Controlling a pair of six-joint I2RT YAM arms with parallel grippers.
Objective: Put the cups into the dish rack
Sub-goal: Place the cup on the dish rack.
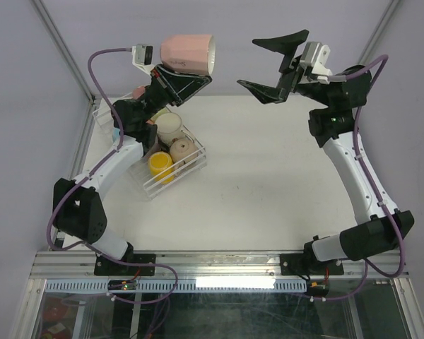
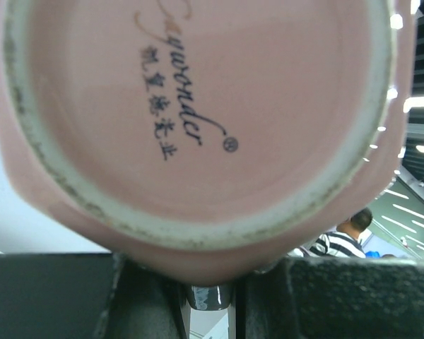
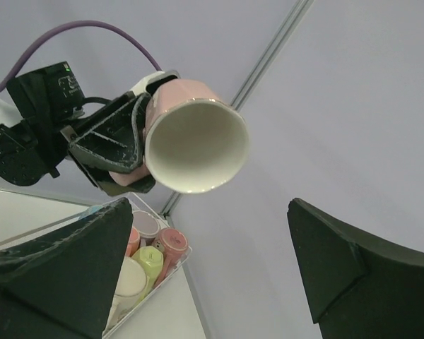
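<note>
On the white table (image 1: 268, 176), the clear ridged plastic dish rack (image 1: 198, 161) at the left already holds several cups, cream, beige and yellow among them. The left gripper (image 1: 187, 74) clamps a pink ceramic mug (image 1: 187, 53) sideways in mid-air beyond the rack. The right gripper (image 1: 251, 63) gapes empty opposite. That mug remains to load, seemingly the last.

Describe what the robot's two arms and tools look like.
The left arm and right arm match: white links, black joints, a purple cable looping along each. The left tool and right tool have black wedge-shaped fingers on black wrists.
</note>
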